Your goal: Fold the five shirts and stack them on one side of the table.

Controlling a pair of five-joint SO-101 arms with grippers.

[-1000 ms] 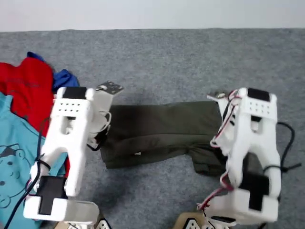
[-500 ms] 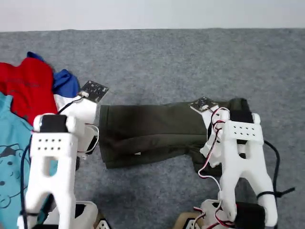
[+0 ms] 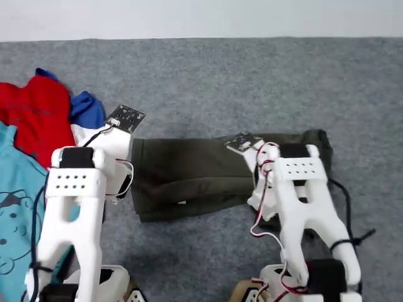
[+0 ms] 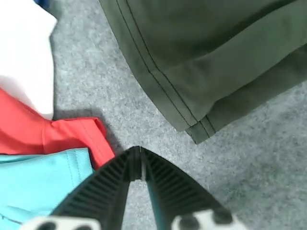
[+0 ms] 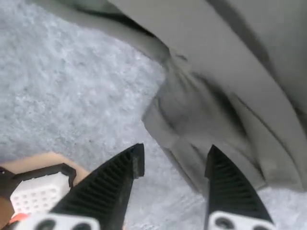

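We saw dark olive fabric shirt (image 3: 189, 170) centre frame on grey tabletop (image 3: 220, 82); left end effector (image 4: 140, 165) together, empty; right end effector (image 5: 175, 160) apart over shirt edge.

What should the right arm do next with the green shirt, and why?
Probably lower the right gripper and close on the bunched edge of the green shirt: its jaws stand open above that rumpled fold, nothing held yet.

A dark green shirt (image 3: 189, 173) lies flat on the grey table (image 3: 220, 82).
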